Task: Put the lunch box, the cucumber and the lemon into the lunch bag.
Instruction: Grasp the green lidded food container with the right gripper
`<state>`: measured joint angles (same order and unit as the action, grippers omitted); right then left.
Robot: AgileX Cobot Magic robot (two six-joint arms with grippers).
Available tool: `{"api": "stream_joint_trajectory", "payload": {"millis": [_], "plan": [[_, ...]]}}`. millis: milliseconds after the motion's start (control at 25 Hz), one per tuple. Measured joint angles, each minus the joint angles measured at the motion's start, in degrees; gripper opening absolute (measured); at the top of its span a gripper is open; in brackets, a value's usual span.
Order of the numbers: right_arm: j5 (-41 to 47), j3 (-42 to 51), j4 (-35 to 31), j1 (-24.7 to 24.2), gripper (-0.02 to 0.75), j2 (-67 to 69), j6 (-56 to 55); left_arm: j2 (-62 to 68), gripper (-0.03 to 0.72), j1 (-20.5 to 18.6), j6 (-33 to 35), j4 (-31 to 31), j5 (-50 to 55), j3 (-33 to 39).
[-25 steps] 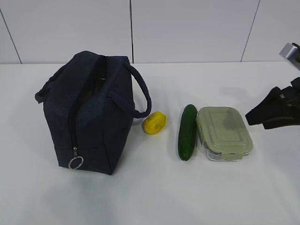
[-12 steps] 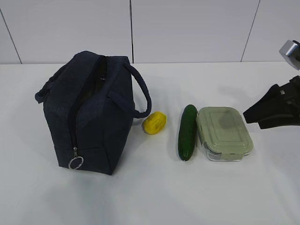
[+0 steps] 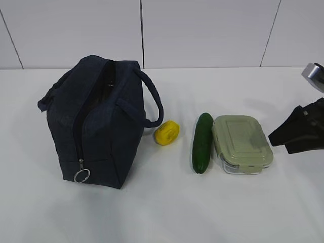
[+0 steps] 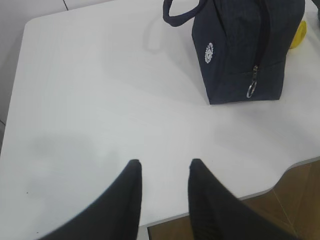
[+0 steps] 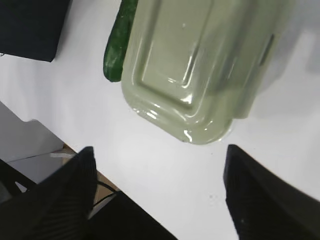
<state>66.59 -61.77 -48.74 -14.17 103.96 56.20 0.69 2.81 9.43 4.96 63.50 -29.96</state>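
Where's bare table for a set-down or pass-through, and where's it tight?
Free: the table in front of the lunch bag, cucumber and lunch box; the wide patch left of the bag; the strip behind the items to the wall. Tight: lemon close by the bag's handle; cucumber right beside the lunch box.

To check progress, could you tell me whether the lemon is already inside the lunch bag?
No, the lemon lies on the table beside the lunch bag.

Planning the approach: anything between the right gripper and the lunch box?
Nothing: bare table separates the right gripper from the lunch box, clearest in the right wrist view.
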Motion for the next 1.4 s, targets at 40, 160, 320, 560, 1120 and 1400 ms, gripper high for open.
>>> {"api": "stream_joint_trajectory", "payload": {"millis": [40, 160, 320, 560, 1120, 1400], "plan": [[-0.3, -0.3, -0.3, -0.3, 0.596, 0.8, 0.3, 0.0, 0.228, 0.0, 0.0, 0.0, 0.0, 0.0], [-0.5, -1.5, -3.1, -0.4, 0.599, 2.8, 2.3, 0.0, 0.228, 0.0, 0.0, 0.0, 0.0, 0.0], [-0.5, -4.3, -5.6, -0.4, 0.599, 6.5, 4.8, 0.0, 0.228, 0.0, 0.0, 0.0, 0.0, 0.0], [0.0, -7.2, -7.8, -0.4, 0.600, 12.6, 7.2, 0.0, 0.228, 0.0, 0.0, 0.0, 0.0, 0.0], [0.4, -11.4, -9.2, -0.6, 0.600, 18.7, 8.1, 0.0, 0.228, 0.0, 0.0, 0.0, 0.0, 0.0], [0.4, -12.1, -10.7, -0.6, 0.600, 21.3, 8.4, 0.0, 0.228, 0.0, 0.0, 0.1, 0.0, 0.0]]}}
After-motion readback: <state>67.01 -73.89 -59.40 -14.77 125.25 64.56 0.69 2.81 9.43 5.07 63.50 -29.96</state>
